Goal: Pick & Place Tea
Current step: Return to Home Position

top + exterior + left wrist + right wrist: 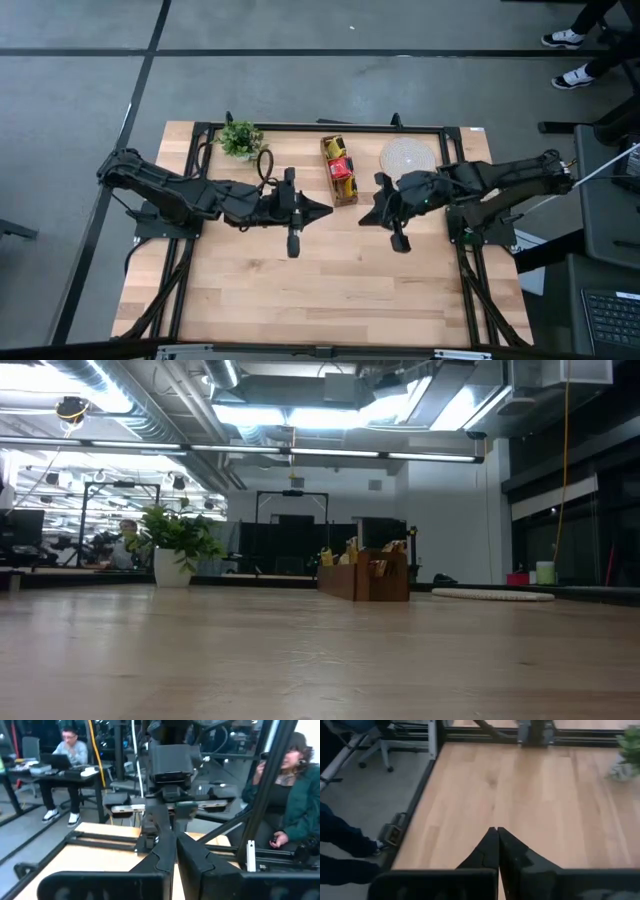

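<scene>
In the high view the tea [338, 165] sits just above the frame's centre, packed into the wooden organizer [346, 201]. Yellow, red and orange sachets stand on edge there, and in the low view they poke above its rim, right of centre. No loose sachet shows on the table [330, 290], so I judge the sorting done and only the retreat left.

The left gripper [322, 210] and the right gripper [368, 216] face each other at mid-frame, just below the organizer's lower end, tips near one another but apart. Each wrist view shows its own claw pressed together and pinching nothing.

The risks come from that crowding:

- **Grippers clipping each other:** if both arms swing or lift at once, the two tips could collide, because little room lies between them.
- **Organizer knocked or shoved:** either tip could catch the organizer's near end on a turn toward the upper part of the frame. A shove could tip it or shake out the sachets that stand proud of the rim.
- **Mat dragged:** the right arm's wrist lies over the lower edge of the round mat [405, 155], upper right of centre. Pulling back low could drag the mat toward the table's edge.
- **Plant snagged:** the left arm's looped cable hangs near the plant [241, 138], upper left of centre, and a snag there could topple the pot.

Rising first, then drawing straight back toward each side of the frame, looks the safest course.
</scene>
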Controlling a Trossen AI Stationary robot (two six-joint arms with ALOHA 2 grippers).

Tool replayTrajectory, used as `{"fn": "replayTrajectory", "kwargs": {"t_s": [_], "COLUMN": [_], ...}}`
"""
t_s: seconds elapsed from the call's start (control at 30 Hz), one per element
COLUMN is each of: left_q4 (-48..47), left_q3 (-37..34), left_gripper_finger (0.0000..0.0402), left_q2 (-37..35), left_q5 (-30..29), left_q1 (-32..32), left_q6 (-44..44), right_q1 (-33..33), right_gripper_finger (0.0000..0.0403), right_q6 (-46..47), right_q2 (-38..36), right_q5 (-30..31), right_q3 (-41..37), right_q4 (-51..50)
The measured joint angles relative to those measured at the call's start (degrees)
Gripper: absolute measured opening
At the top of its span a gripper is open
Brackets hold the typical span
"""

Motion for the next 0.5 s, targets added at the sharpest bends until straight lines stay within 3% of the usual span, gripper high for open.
{"fn": "replayTrajectory", "kwargs": {"t_s": [0.23, 0.5], "left_q4": [-6.1, -5.9], "left_q3": [0.0, -1.2], "left_gripper_finger": [0.0015, 0.0011], "left_q2": [0.0, 0.0], "left_q5": [3.6, 7.8], "left_q1": [3.5, 9.2], "left_q6": [1.5, 2.5], "right_q1": [-2.8, -4.5], "right_gripper_finger": [0.001, 0.0037], "right_q6": [-2.4, 1.7], "right_q2": [-6.6, -7.4], "right_q5": [0.1, 0.1], "right_q3": [-11.8, -14.0], "right_q4": [6.1, 3.2]}}
